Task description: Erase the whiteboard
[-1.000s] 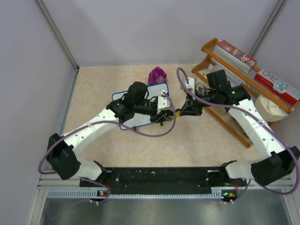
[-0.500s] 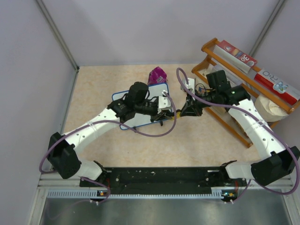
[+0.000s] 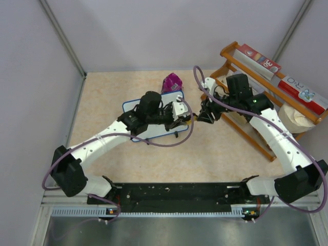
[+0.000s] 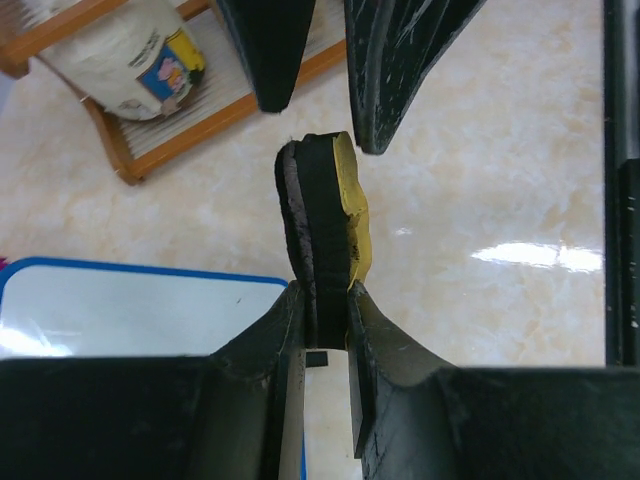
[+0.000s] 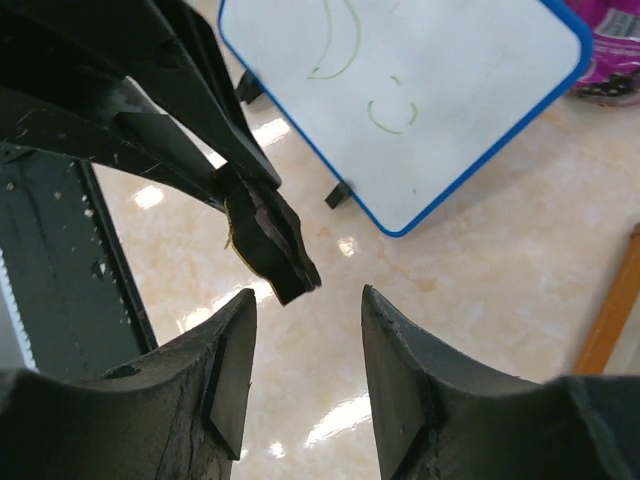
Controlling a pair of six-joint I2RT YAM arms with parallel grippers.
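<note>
The whiteboard [image 3: 154,132], white with a blue frame, lies on the table under my left arm. In the right wrist view the whiteboard [image 5: 420,90] shows green pen marks [image 5: 335,50]. My left gripper [image 3: 184,119] is shut on the yellow-and-black eraser [image 4: 325,220], held edge-on just past the board's right end. My left gripper [image 4: 327,300] pinches the eraser's lower end. My right gripper [image 3: 203,116] is open and empty, facing the eraser [image 5: 270,240] and a little apart from it. Its fingers [image 4: 400,60] show at the top of the left wrist view.
A purple packet [image 3: 172,82] lies behind the board. A wooden rack [image 3: 246,102] with boxes stands at the right, with a paper roll [image 3: 292,117] in it. Side walls enclose the table.
My right gripper has drawn back a little from the eraser, toward the back. My left gripper has taken hold of the eraser and has shifted slightly toward the back.
</note>
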